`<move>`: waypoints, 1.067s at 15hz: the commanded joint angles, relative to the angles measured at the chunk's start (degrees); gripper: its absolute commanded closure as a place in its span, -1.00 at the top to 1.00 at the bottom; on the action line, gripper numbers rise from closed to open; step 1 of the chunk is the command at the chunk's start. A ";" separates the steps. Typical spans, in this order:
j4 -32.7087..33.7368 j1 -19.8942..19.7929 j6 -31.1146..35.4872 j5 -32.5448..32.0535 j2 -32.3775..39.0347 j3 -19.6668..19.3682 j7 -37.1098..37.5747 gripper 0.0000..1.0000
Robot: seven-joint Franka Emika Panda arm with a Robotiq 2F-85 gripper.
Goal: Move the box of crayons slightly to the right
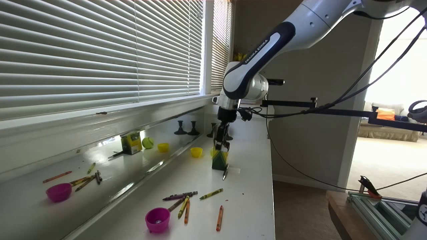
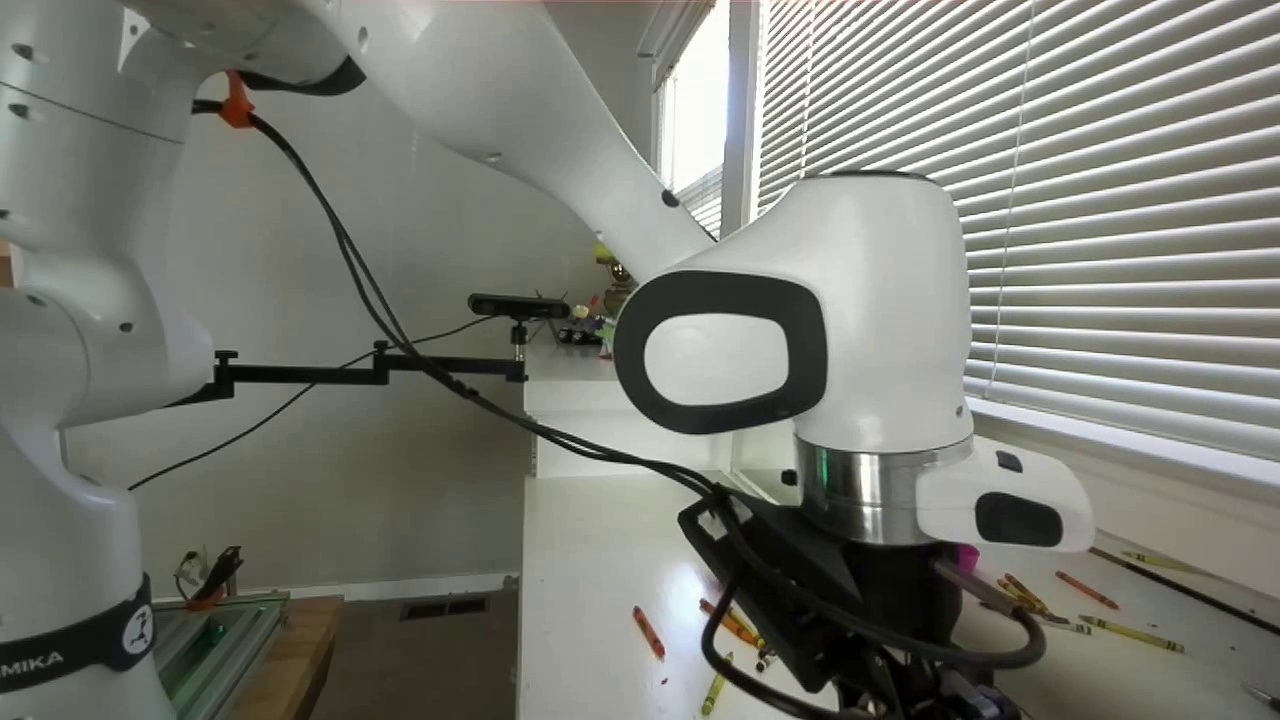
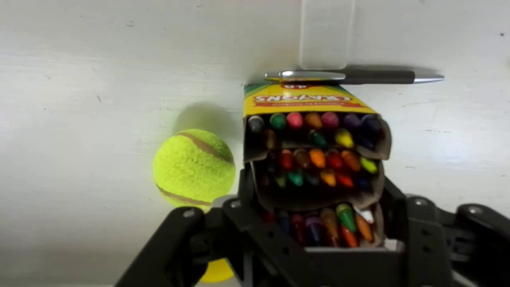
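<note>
The box of crayons (image 1: 219,162) stands upright on the white counter in an exterior view, dark green with yellow on top. In the wrist view the box (image 3: 306,97) is open at the top and shows several rows of crayon tips. My gripper (image 1: 222,148) is over its top, pointing down. In the wrist view my gripper's fingers (image 3: 318,187) lie flush against both sides of the box, and no gap shows, so it looks shut on it. The box is out of view in an exterior view where my gripper's upper body (image 2: 890,620) shows and its fingertips are cut off.
A pen (image 3: 378,77) lies against the box's front, beside a clear plastic strip (image 3: 326,36). A tennis ball (image 3: 194,169) is close beside the left finger. A yellow bowl (image 1: 196,152), a magenta bowl (image 1: 157,220) and loose crayons (image 1: 211,194) lie around. A mirror (image 1: 110,170) lines the wall.
</note>
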 commanded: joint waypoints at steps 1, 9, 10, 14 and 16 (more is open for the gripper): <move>3.32 -0.76 -3.13 2.02 1.63 0.22 -3.43 0.88; 4.92 0.87 -15.90 1.29 -5.93 -1.03 -1.38 1.00; 4.73 1.33 -17.64 1.05 -7.76 -1.17 -1.82 1.00; 5.64 5.76 -23.78 -1.53 -13.94 -1.48 0.22 1.00; 7.79 8.68 -26.89 -3.78 -14.70 -1.21 2.15 1.00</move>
